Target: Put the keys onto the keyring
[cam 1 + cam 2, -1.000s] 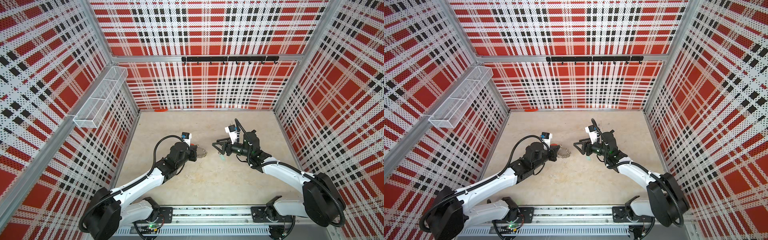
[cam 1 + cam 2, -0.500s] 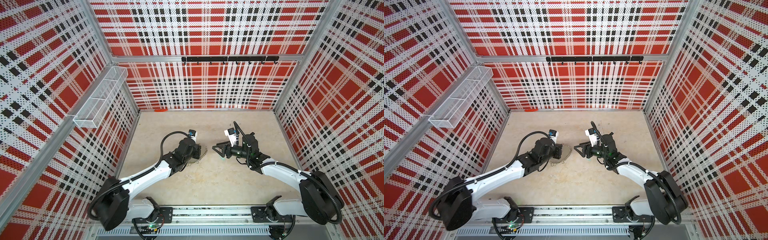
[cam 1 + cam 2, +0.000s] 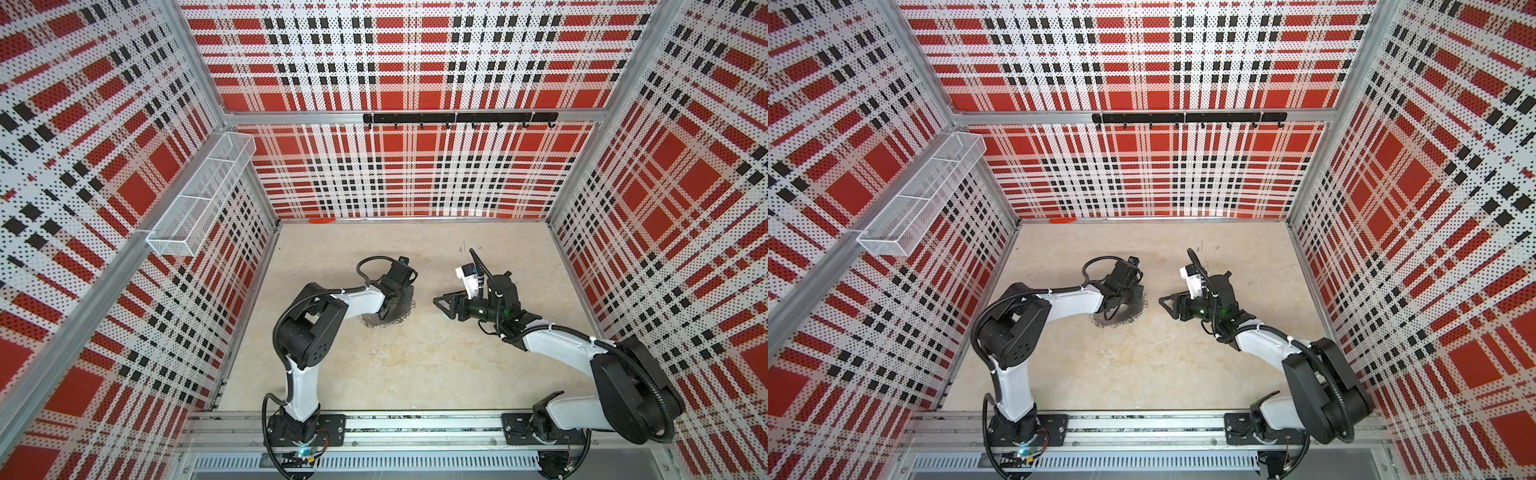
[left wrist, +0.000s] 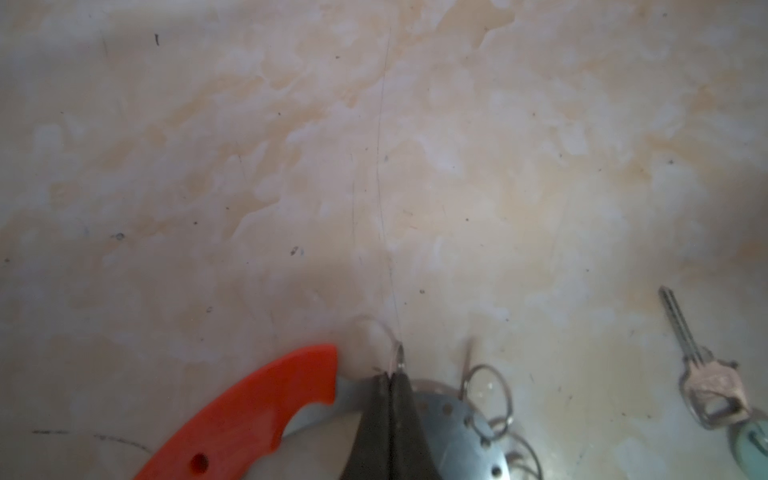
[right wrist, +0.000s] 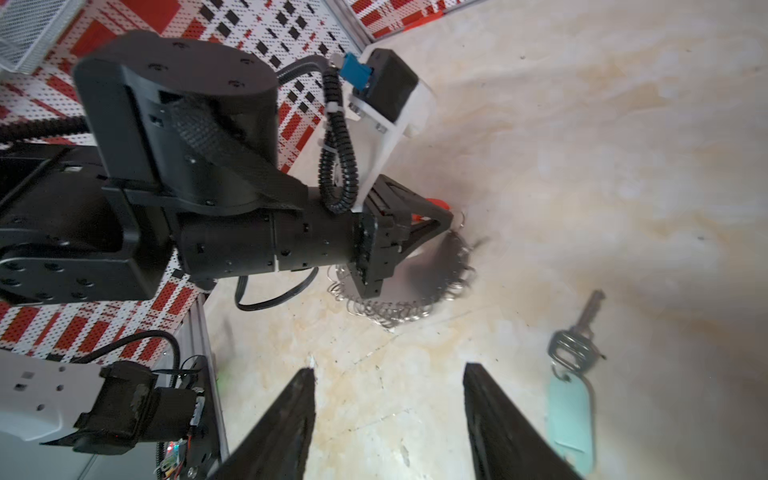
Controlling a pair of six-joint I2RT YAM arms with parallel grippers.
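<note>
- My left gripper [image 4: 392,374] clamps big dark keyring hoop [image 4: 257,407], red plastic arc.
- My right gripper [image 5: 388,368] spread, empty, near small silver key [image 5: 584,320], teal tag.

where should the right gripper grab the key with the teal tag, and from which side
Probably the teal tag, from straight above, jaws across its narrow width. The key and tag lie flat on the table; the tag is the broadest part, and holding it leaves the split ring free. The right gripper stands open nearby.
</note>
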